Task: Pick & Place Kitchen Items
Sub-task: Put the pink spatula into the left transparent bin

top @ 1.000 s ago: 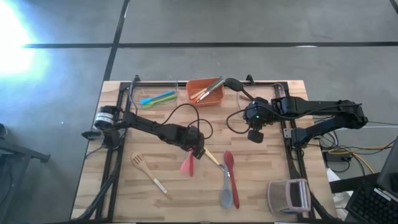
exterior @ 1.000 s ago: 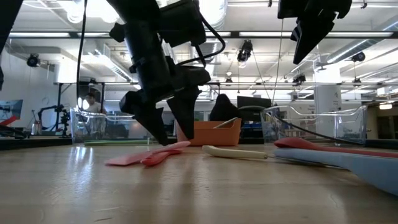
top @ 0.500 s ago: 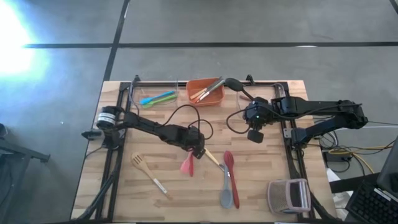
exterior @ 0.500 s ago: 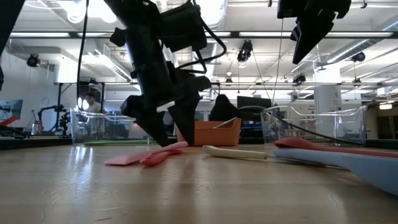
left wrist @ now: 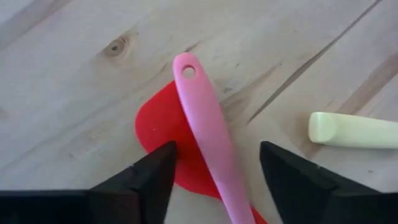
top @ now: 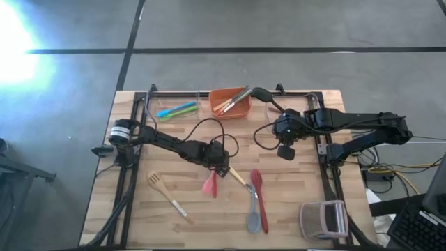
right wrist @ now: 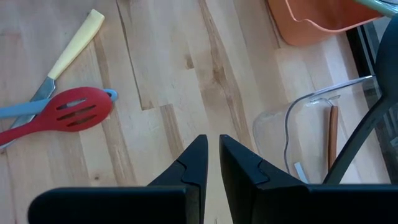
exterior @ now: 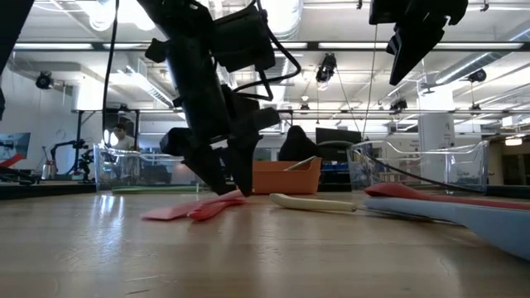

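Fingers [left wrist: 152, 180] of the left gripper [left wrist: 214, 186] stand apart, straddling the pink long-handled utensil [left wrist: 205, 134], which lies between them on the wooden table [left wrist: 74, 106], crossing a flat red spatula blade [left wrist: 158, 140]. Just beyond one finger lies a pale cream handle [left wrist: 354, 129]. Well away, the right gripper [right wrist: 212, 163] hangs above the table, fingers nearly together, holding nothing.

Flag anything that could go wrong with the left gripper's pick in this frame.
1. The pink utensil lies on top of the red spatula. The left gripper straddles both, so closing may take the two together or drag the red one.
2. The pink handle sits about midway between the fingers, but it could still twist or slip out.
3. The cream-handled utensil lies close by and may get nudged.
The right gripper waits aside, shut.
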Controlling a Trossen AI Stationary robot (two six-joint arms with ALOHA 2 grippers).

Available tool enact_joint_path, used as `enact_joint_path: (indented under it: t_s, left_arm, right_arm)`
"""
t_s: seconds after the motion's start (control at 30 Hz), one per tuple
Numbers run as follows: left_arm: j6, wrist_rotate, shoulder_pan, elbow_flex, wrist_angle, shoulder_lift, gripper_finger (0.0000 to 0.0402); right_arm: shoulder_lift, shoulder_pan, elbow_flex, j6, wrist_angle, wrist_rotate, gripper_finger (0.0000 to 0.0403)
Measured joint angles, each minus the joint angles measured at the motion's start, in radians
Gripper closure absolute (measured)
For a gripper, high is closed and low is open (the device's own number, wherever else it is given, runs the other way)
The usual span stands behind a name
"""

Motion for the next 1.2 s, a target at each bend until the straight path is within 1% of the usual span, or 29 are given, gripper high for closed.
enact_joint_path:
  t_s: [0.07,0.3,0.43,0.53,0.63,0.8,1.03,1.2]
  left_arm:
    - [0.002,-0.016,0.001,0.0,-0.003,0.001,0.0202]
    - [0.079,-0.088,0.003,-0.003,0.005,0.004,0.0313]
    - [0.109,-0.092,0.003,-0.004,0.004,0.004,0.0359]
    - [0.124,-0.091,0.003,-0.004,0.005,0.002,0.036]
    - [0.136,-0.09,0.002,0.002,0.012,-0.001,0.0384]
    - [0.166,-0.082,0.003,0.017,-0.001,0.0,0.0401]
    - [0.192,-0.048,0.003,0.03,0.001,0.003,0.0396]
    - [0.225,-0.002,0.003,0.031,0.003,0.001,0.0368]
  right_arm:
    - [0.0,0.0,0.0,-0.004,0.0,0.0,0.0369]
    - [0.0,0.0,0.0,-0.017,0.0,0.0,0.0369]
    - [0.0,0.0,0.0,-0.018,0.0,0.0,0.0369]
    - [0.0,0.0,0.0,-0.022,0.0,0.0,0.0369]
    - [0.0,0.0,0.0,-0.022,0.0,0.0,0.0369]
    - [0.0,0.0,0.0,-0.022,-0.001,0.0,0.0369]
    - [0.0,0.0,0.0,-0.022,-0.001,0.0,0.0369]
    - [0.0,0.0,0.0,-0.022,-0.001,0.0,0.0369]
